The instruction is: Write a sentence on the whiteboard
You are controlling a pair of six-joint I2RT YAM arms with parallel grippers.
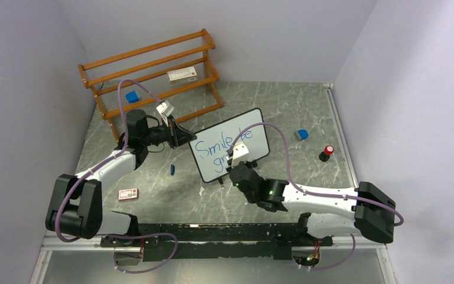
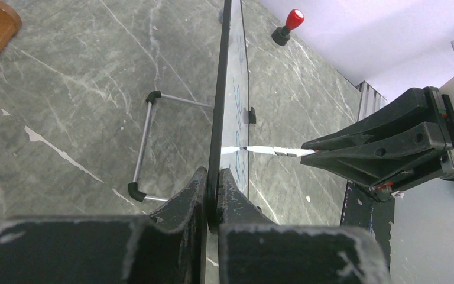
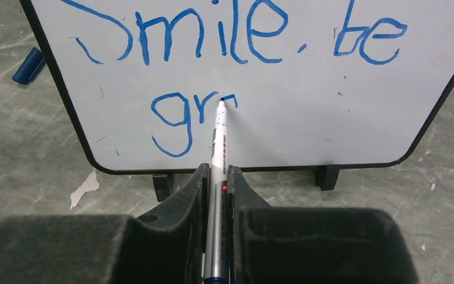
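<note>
Right hand (image 3: 216, 173) clenched on a white marker (image 3: 217, 148), barrel pinched between both fingers, tip pressed to the whiteboard (image 3: 343, 112) at the end of a short stroke just right of "gr". On the board in blue, the sentence (image 3: 234, 29): "Smile. be" along the upper line, "gr" and that partial stroke beneath. Board upright on two short black feet near the middle of the table (image 1: 284, 100), set slantwise in the overhead view. Left hand (image 2: 213, 177) clamped on the board's thin black frame at its left end, one finger on each face. Behind the board, a wire prop (image 2: 145, 142) with black corner caps, resting on the table. Blue cap (image 3: 26, 65) lying on the table just beside the board's lower left corner. Further right, well apart from the board, a small blue block (image 1: 301, 134) and a black knob with a red top (image 1: 328, 150). At the back left, a wooden rack (image 1: 153, 62). Near the left arm, a small red-and-white card (image 1: 128, 194) flat on the table
</note>
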